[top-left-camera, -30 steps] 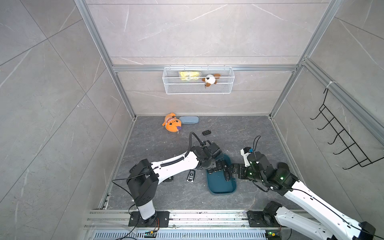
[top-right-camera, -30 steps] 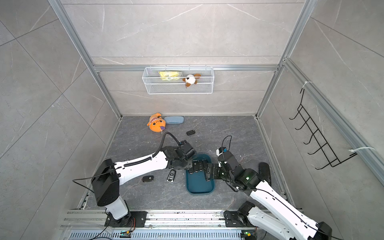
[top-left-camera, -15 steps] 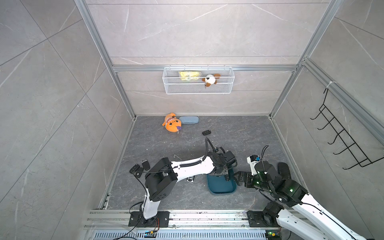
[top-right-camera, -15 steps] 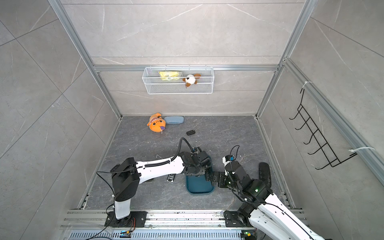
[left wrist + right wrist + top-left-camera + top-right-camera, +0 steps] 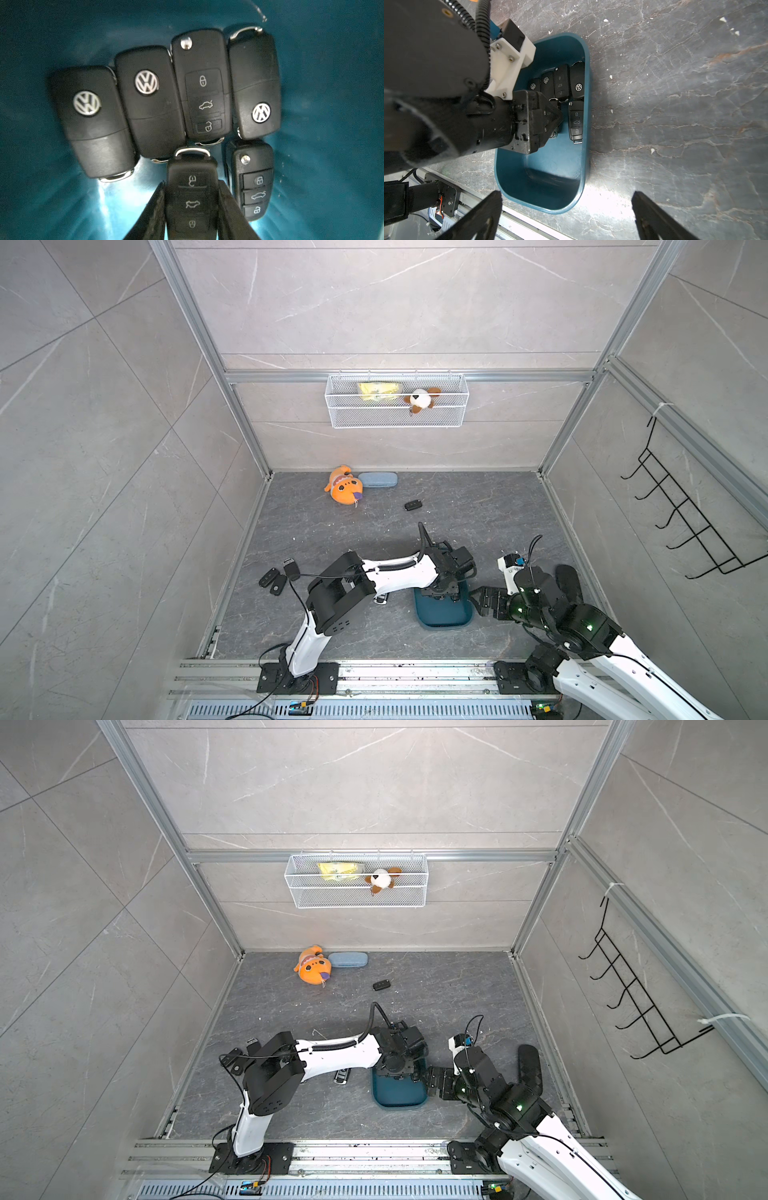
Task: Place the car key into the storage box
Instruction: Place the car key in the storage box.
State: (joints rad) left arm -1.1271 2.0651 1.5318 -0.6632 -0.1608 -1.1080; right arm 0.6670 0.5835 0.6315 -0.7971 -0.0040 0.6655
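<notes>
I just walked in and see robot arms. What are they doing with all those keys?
The robot is filling the teal storage box with keys. The left fingers hold a car key low inside the box, beside five other keys already lying there. The right fingers stand open next to the box, holding nothing. Some loose keys wait on the floor.

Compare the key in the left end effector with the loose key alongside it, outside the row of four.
The held key is clamped in the left end effector; the loose key lies free on the storage box floor. The held key's metal loop points toward the row of four keys; the loose key's points away. Both are black, buttons up, inside the box.
</notes>
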